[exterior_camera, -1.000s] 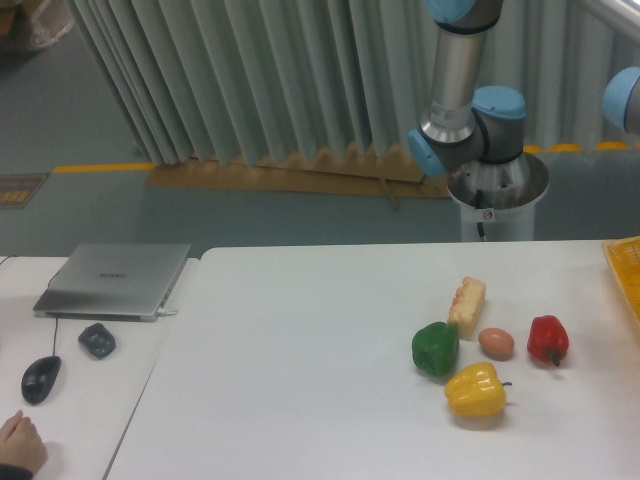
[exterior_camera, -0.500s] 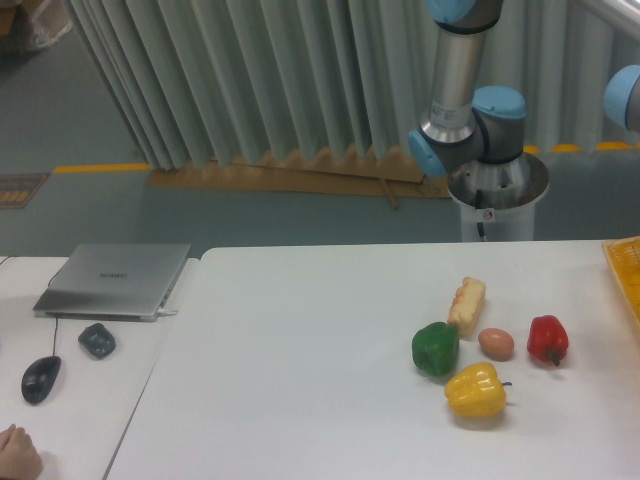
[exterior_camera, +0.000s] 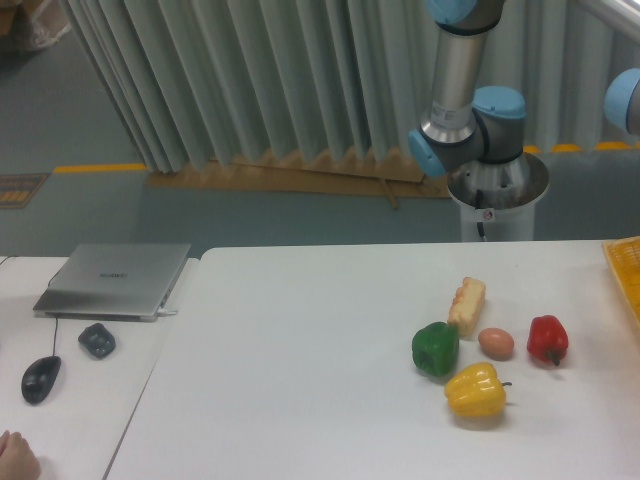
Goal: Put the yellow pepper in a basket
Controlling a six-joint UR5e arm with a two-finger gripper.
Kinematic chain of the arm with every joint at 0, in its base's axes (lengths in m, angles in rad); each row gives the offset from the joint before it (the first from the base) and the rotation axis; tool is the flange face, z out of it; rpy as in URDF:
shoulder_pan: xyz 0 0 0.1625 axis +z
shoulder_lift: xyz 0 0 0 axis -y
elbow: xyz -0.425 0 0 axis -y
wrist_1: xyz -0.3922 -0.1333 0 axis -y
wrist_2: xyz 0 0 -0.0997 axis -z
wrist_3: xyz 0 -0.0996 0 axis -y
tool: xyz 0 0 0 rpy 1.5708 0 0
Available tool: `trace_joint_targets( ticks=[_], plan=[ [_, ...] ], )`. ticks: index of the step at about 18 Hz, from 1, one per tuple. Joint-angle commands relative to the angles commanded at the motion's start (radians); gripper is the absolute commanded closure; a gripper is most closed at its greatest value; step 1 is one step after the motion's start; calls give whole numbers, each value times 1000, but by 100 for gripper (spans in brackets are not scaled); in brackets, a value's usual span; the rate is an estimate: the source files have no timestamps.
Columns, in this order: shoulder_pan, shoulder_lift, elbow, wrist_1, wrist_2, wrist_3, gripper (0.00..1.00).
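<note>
The yellow pepper (exterior_camera: 475,390) is sitting on the desk (exterior_camera: 300,380). A green pepper (exterior_camera: 435,349) is crowding it at 10 o'clock, an egg (exterior_camera: 496,343) at 1 o'clock, a red pepper (exterior_camera: 547,339) beyond. The basket (exterior_camera: 624,272) is lying at 2 o'clock. The gripper is out of frame.

White table (exterior_camera: 300,380) with yellow pepper (exterior_camera: 475,390), green pepper (exterior_camera: 435,349), red pepper (exterior_camera: 547,339), egg (exterior_camera: 496,343), basket (exterior_camera: 625,275).
</note>
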Motion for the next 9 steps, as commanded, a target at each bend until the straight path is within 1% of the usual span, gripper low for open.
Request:
trace_joint_targets(
  ticks=[9],
  plan=[
    [0, -3, 0, 5, -2, -17, 0]
  ],
)
